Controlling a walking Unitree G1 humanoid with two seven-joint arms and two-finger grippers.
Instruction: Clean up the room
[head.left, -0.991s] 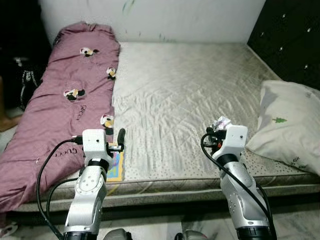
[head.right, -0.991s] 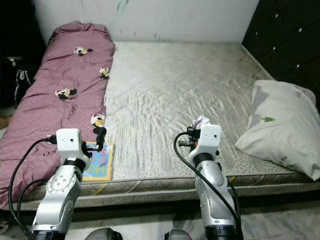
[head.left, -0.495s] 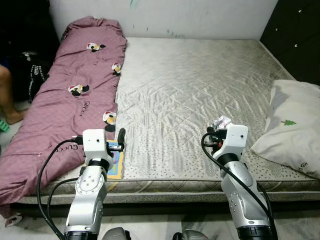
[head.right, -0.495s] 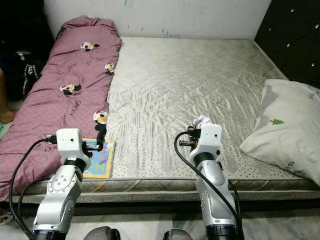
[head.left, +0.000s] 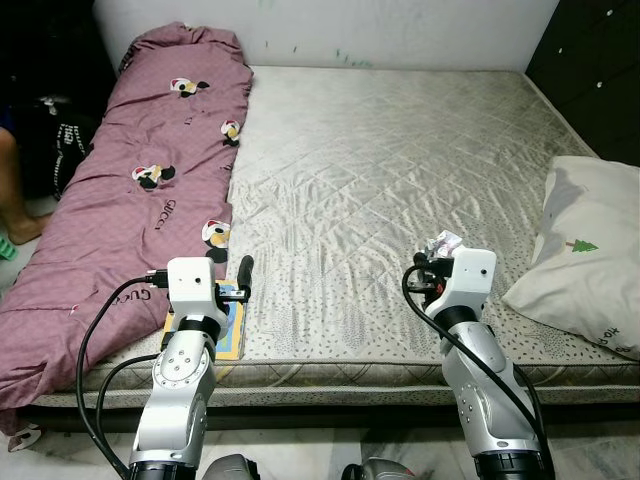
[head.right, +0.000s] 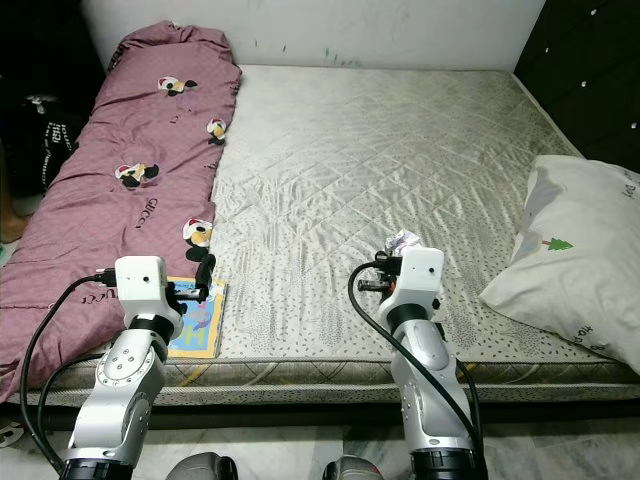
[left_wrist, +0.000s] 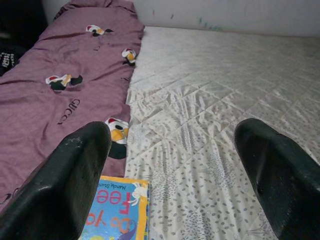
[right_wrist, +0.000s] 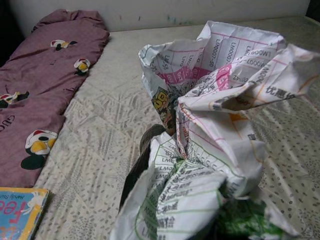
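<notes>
From the head camera I'm seeing both forearms raised over the mattress (head.left: 400, 170) edge. Left wrist: left gripper (left_wrist: 175, 165) is gaping wide above the book (left_wrist: 117, 210). Right wrist: right gripper (head.left: 432, 262) is pinching crumpled paper (right_wrist: 215, 135).

Head stereo pair looks down from the side of the bed (head.left: 400, 150), purple quilt (head.left: 130, 170) at ten o'clock, while both wrist cameras face low and close across the same mattress toward that quilt.
</notes>
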